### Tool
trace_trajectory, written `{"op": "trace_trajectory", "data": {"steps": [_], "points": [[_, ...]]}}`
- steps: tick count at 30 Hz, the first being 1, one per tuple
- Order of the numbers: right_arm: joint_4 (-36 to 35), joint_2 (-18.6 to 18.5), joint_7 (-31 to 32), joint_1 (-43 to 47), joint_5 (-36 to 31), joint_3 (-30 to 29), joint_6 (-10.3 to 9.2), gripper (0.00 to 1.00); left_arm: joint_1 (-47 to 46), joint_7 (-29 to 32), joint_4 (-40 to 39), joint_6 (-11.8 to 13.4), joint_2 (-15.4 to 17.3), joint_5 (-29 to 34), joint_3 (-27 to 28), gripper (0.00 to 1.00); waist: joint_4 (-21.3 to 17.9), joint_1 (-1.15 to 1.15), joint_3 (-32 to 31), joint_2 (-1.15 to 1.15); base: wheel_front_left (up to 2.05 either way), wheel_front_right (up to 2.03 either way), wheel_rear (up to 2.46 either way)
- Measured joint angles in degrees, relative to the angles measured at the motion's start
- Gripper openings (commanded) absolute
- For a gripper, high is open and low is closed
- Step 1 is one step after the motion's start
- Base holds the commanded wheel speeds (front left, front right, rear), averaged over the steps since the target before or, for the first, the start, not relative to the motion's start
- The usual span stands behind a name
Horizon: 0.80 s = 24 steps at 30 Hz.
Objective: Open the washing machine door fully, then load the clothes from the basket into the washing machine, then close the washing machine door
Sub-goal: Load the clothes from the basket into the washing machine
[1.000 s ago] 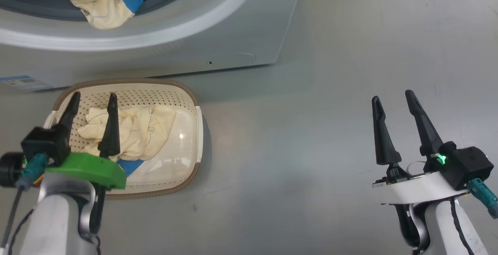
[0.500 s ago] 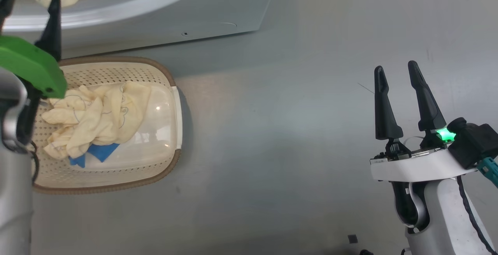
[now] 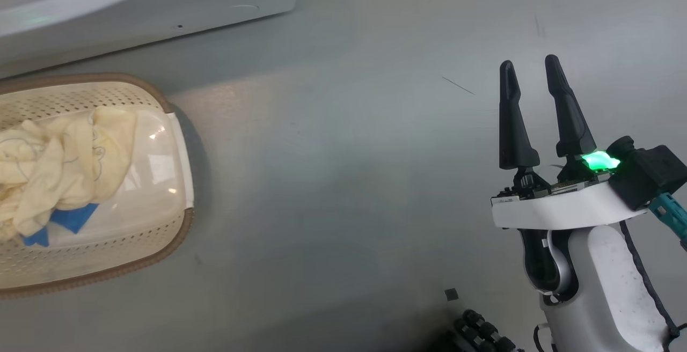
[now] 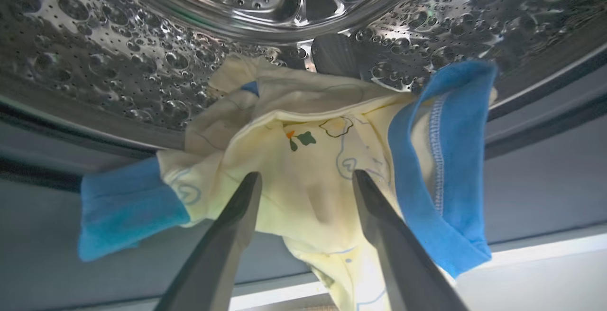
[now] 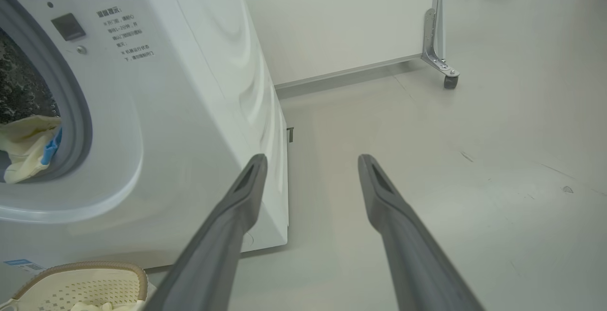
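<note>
Clothes (image 4: 303,159) hang half out over the lip of the washing machine (image 5: 199,88), at twelve o'clock from our left gripper (image 4: 306,174), whose jaws are apart. We should push them deeper first. More lie in the basket (image 3: 185,222) at nine o'clock; our right gripper (image 3: 528,62) hovers with its fingers spread.

In the basket (image 3: 80,92) before the washing machine (image 3: 161,3) lie clothes (image 3: 59,164).

Smooth pale grey floor (image 3: 333,180), white partition panel (image 5: 341,22) on a bracketed castor (image 5: 450,82) behind
</note>
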Motion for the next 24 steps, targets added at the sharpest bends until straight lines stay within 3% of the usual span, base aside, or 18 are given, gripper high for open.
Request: {"op": "trace_trajectory", "data": {"steps": [8, 18, 19, 20, 21, 24], "points": [[-0.1, 0.0, 0.0, -0.5, 3.5, 2.7, -0.57, 1.00, -6.0, 10.0, 1.8, 1.0, 3.2, -1.6, 1.0, 1.00, -5.3, 0.00, 3.6, 0.00, 0.00, 0.00, 0.00], [-0.1, 0.2, 0.0, -1.8, 5.0, 3.6, -0.98, 1.00, -9.4, 15.7, 3.4, 2.1, 5.5, 0.9, -1.4, 1.00, -9.0, -0.01, 6.8, 0.00, 0.00, 0.00, 0.00], [-0.1, 0.2, 0.0, -1.9, 5.0, 3.8, -0.98, 1.00, -9.8, 15.9, 3.3, 2.1, 5.8, 1.4, -1.7, 0.47, -9.1, -0.01, 6.9, 0.00, 0.00, 0.00, 0.00], [-0.1, 0.3, 0.0, -2.0, 5.0, 3.9, -0.98, 1.00, -10.4, 15.8, 3.4, 2.3, 5.9, 1.9, -2.0, 0.18, -9.2, -0.01, 7.0, 0.00, 0.00, 0.00, 0.00], [-0.1, 0.3, 0.0, -2.3, 5.0, 3.9, -0.98, 1.00, -10.7, 15.9, 3.5, 2.5, 5.9, 2.1, -2.3, 0.00, -9.2, -0.01, 7.1, 0.00, 0.00, 0.00, 0.00], [-0.1, 0.3, 0.0, -2.8, 5.0, 3.9, -0.97, 1.00, -11.5, 16.6, 3.7, 2.6, 5.8, 2.5, -3.2, 0.00, -9.2, -0.01, 7.2, 0.00, 0.00, 0.00, 0.00]]}}
